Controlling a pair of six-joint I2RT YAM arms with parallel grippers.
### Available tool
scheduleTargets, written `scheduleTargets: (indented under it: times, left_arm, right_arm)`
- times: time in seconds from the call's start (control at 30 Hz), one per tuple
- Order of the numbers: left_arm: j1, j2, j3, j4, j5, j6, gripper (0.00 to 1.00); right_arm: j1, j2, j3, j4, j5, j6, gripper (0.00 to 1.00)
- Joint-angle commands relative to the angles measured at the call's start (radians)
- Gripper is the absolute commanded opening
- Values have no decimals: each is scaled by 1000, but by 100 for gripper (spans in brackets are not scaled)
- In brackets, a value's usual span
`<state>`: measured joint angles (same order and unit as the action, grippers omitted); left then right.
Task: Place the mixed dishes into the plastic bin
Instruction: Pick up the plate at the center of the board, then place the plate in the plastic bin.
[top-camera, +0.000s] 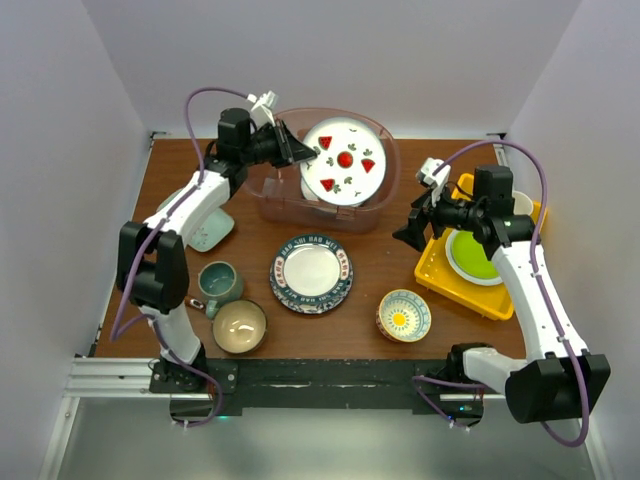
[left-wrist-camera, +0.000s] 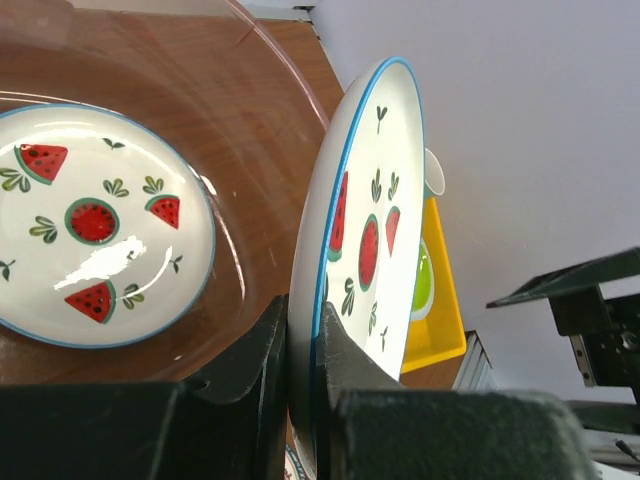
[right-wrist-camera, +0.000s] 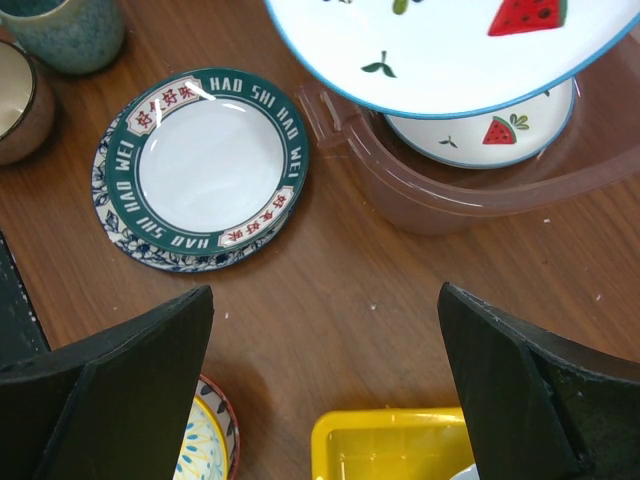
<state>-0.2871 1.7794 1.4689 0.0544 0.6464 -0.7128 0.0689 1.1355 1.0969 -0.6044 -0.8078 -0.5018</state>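
**Counter, seen from above the arm bases.** The pinkish see-through bin sits at the far middle of the counter, its long axis running left to right.

Over the bin hangs the held plate, white with red watermelon marks. It is face up but clearly tilted, and the right wrist view shows it clear above the bin's rim. A second plate of the same pattern lies flat on the bin's floor, beneath the first. The two do not touch.

The left end effector is clenched on the held plate's rim at its left edge, a finger on each face. The plate therefore runs away from the fingers to the right, along the bin's long axis. The drop point lies straight under the load, so the coming move is judged to be a short descent and a release, with little sideways travel.

The right end effector is released, jaws wide, and carries nothing. It hovers over the counter between the bin and the yellow tray, farther from the bin's middle than the left one.

Not yet in the bin, on the near counter:
- the stacked plates
- the mint dish
- the tan bowl
- the patterned bowl
- the mug
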Motion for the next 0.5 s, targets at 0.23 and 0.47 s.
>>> scheduleTargets:
  times: [0.23,0.47]
  left_arm:
    - [19,129,229,51,1,-27,0]
    - [22,216,312,-2,-14,-28,0]
  right_arm:
    - [-4,-22,-6,35,-33,-1,98]
    - [-4,-20,-5,35,-36,-1,98]
